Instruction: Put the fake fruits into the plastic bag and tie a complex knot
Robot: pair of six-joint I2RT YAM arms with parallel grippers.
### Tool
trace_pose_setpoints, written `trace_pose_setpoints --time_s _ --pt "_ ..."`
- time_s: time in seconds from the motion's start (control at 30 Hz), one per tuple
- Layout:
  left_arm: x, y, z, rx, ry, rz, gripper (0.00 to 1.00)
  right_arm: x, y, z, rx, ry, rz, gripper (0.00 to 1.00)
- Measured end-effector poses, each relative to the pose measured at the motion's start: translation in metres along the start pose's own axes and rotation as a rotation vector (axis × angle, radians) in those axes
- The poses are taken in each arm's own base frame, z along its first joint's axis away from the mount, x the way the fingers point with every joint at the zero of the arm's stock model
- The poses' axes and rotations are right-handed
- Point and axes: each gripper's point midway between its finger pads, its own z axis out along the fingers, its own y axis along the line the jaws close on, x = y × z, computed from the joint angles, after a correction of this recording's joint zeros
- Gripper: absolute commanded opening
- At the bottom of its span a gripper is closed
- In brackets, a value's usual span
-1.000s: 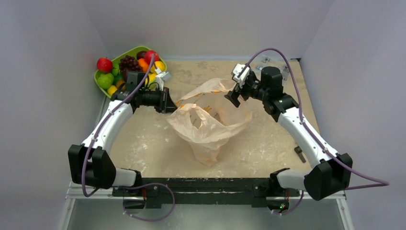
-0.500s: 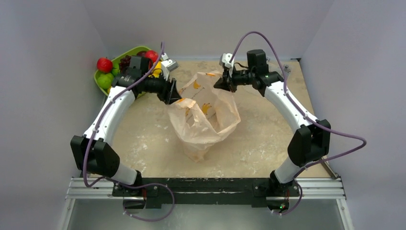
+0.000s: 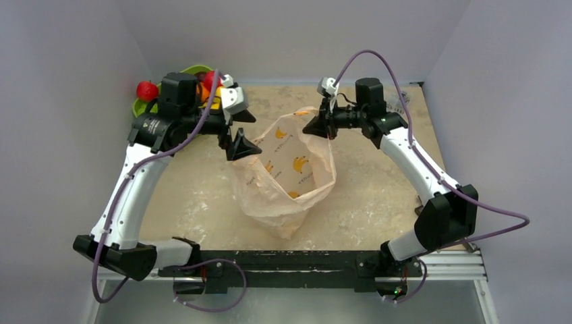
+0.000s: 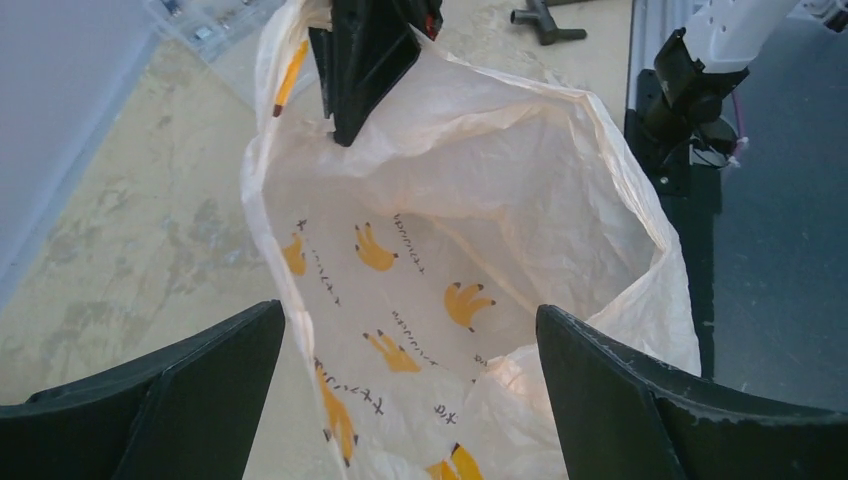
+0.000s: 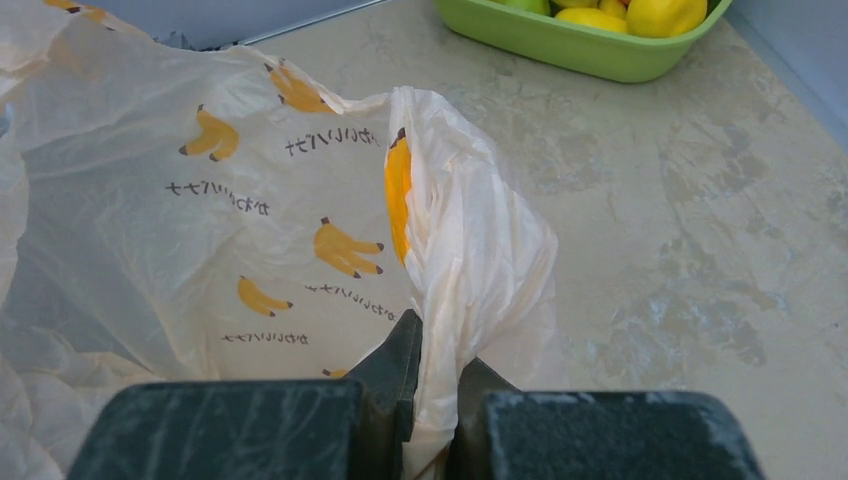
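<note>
The plastic bag (image 3: 290, 177) stands on the table with its mouth wide open, banana prints showing inside (image 4: 440, 260). My right gripper (image 3: 314, 127) is shut on a bunched piece of the bag's far rim (image 5: 470, 260). My left gripper (image 3: 243, 132) hangs open at the bag's left rim, its fingers (image 4: 160, 400) wide apart with the rim loose between them. The fake fruits (image 3: 146, 90) lie in the lime-green tray (image 3: 139, 106) at the back left, mostly hidden behind my left arm. Yellow fake fruits (image 5: 665, 12) show in the right wrist view. No fruit shows inside the bag.
The lime-green tray (image 5: 600, 50) sits close to the left and back walls. A small black tool (image 4: 545, 18) lies near the right table edge. Clear packets (image 4: 200, 20) rest at the back right. A metal rail (image 3: 290, 270) runs along the near edge.
My left gripper has opened and let go of the bag's left rim, rising clearly. My right gripper closed on the far rim and moved slightly left, and the bag's mouth now gapes wider.
</note>
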Motion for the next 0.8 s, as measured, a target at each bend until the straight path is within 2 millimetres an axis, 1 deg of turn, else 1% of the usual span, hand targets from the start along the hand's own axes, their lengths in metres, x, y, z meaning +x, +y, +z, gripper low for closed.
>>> trace_pose_setpoints --time_s 0.07,0.1,0.13,0.17,0.2,0.23,0.27,0.33,0.4,0.5,0.53,0.57,0.6,0.63,0.67,0.73,0.8 --pt "0.003 -0.007 0.011 0.031 0.018 -0.013 1.0 0.004 0.0 0.001 0.001 0.003 0.02 0.0" --pt "0.009 -0.006 0.018 0.047 0.038 -0.038 1.0 0.005 0.0 0.001 0.001 0.003 0.027 0.0" --pt "0.015 -0.01 0.026 0.087 0.068 -0.067 1.0 0.007 0.0 0.002 0.001 0.004 0.036 0.0" --pt "0.024 -0.013 0.032 0.12 0.099 -0.096 0.93 0.007 0.0 0.002 0.002 0.004 0.042 0.0" --pt "0.034 -0.016 0.037 0.15 0.133 -0.123 0.84 0.007 0.0 0.002 0.003 0.004 0.046 0.0" --pt "0.045 -0.023 0.039 0.182 0.171 -0.155 0.72 0.008 0.0 0.002 0.005 0.006 0.05 0.0" --pt "0.053 -0.029 0.038 0.206 0.202 -0.179 0.59 0.009 0.0 0.002 0.008 0.007 0.054 0.0" --pt "0.066 -0.046 0.03 0.261 0.257 -0.206 0.4 0.01 -0.003 0.001 0.02 0.009 0.06 0.0" --pt "0.07 -0.065 0.017 0.306 0.28 -0.206 0.21 0.013 -0.008 -0.001 0.041 0.009 0.071 0.0" --pt "0.064 -0.088 -0.002 0.347 0.263 -0.134 0.04 0.018 -0.022 -0.009 0.09 0.01 0.105 0.0" --pt "0.061 -0.096 -0.007 0.358 0.254 -0.09 0.0 0.019 -0.029 -0.013 0.113 0.005 0.116 0.0" --pt "0.059 -0.104 -0.011 0.368 0.247 -0.048 0.0 0.018 -0.036 -0.017 0.136 -0.003 0.129 0.0" --pt "0.061 -0.113 -0.015 0.382 0.242 -0.001 0.0 0.018 -0.044 -0.022 0.159 -0.013 0.145 0.0" --pt "0.067 -0.124 -0.018 0.4 0.248 0.034 0.0 0.018 -0.052 -0.026 0.181 -0.024 0.163 0.0" --pt "0.08 -0.137 -0.023 0.423 0.272 0.053 0.0 0.018 -0.06 -0.03 0.2 -0.036 0.18 0.0" --pt "0.114 -0.158 -0.031 0.464 0.356 0.063 0.0 0.02 -0.071 -0.034 0.223 -0.05 0.226 0.0" --pt "0.141 -0.164 -0.036 0.48 0.434 0.076 0.0 0.021 -0.076 -0.032 0.225 -0.063 0.28 0.0"
